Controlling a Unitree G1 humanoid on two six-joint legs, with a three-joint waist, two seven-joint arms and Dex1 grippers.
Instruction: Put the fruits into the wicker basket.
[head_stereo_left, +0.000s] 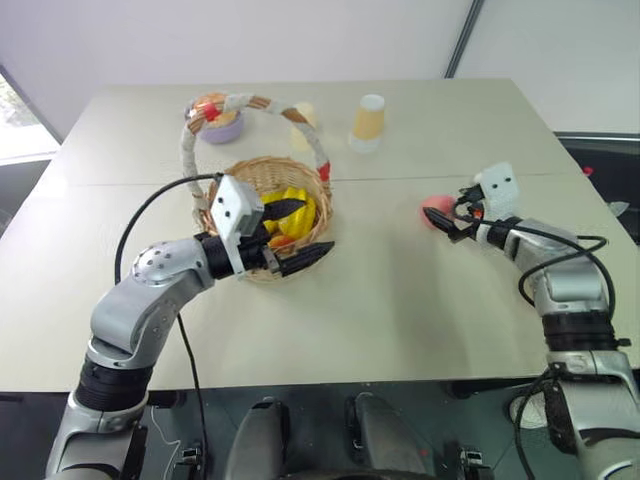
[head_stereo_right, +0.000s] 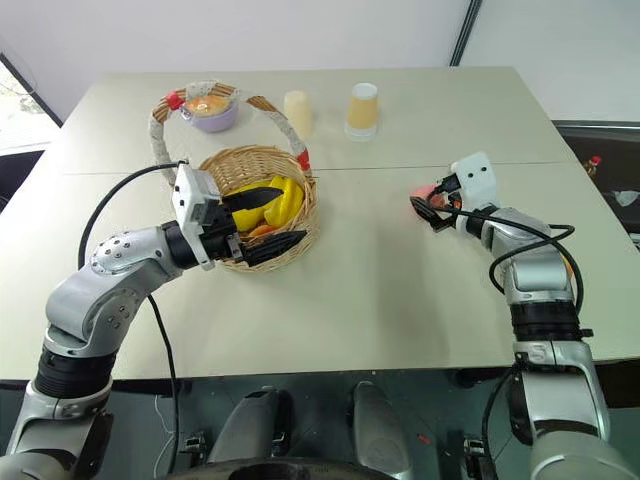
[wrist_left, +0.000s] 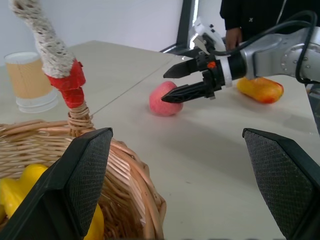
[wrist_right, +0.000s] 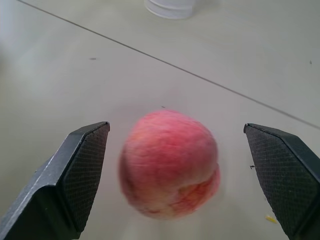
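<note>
Pale table (head_stereo_left: 400, 300), basket (head_stereo_left: 262, 180) left of centre with yellow fruit (head_stereo_left: 290, 205) inside. Left gripper (head_stereo_left: 300, 235) gaping over basket; right gripper (wrist_right: 182, 175) spread wide around peach (wrist_right: 170, 162), not touching.

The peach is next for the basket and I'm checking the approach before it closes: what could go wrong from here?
The peach is round and lies loose on the table between the open right gripper fingers; an off-centre close could roll it away. Carrying it over, the arm may catch the wicker basket handle. The open left gripper hangs over the basket rim, in the way.
</note>
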